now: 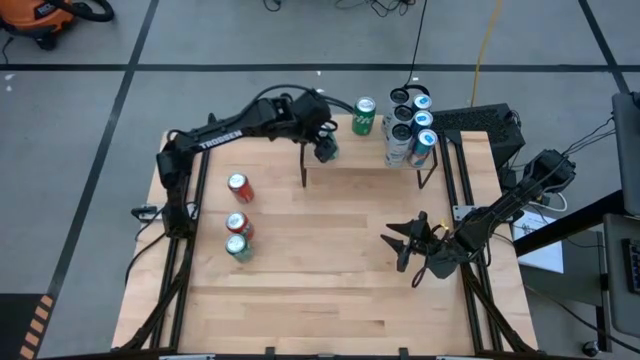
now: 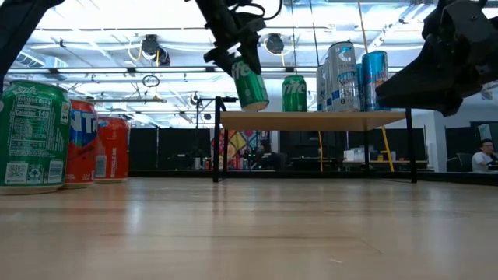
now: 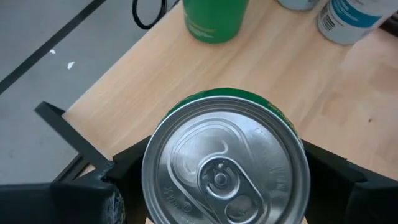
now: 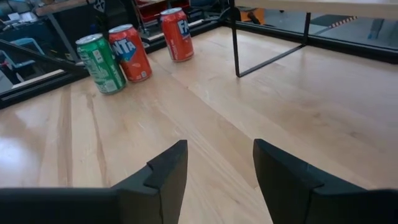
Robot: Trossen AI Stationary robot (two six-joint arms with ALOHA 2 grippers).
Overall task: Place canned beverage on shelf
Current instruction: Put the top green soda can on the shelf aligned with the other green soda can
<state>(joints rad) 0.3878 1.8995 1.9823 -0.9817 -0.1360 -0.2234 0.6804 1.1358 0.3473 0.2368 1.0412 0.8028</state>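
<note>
My left gripper [image 1: 325, 148] is at the shelf's left end, shut on a green can [image 2: 249, 84]. The shelf [image 2: 311, 120] is a light wood plank on thin black legs at the table's far side. A second green can [image 2: 294, 93] and several silver and blue cans [image 2: 342, 76] stand upright on its top. My right gripper [image 1: 405, 245] is open and empty, low over the table's right part, and it also shows in the right wrist view [image 4: 217, 174]. My left gripper pinches the green can between its two fingers [image 3: 118, 180], on opposite sides of the wall just below the top rim [image 3: 155, 186]. The fingers come from above. The can hangs tilted, its bottom [image 2: 257, 107] just over the shelf's left end; whether it touches the plank, I cannot tell.
Three cans stand on the table at the left: a red one [image 1: 239, 187], another red one [image 1: 238, 225] and a green one [image 1: 238, 247]. The shelf's black legs [image 1: 303, 175] stand on the tabletop. Bare plank shows between the held can and the second green can.
</note>
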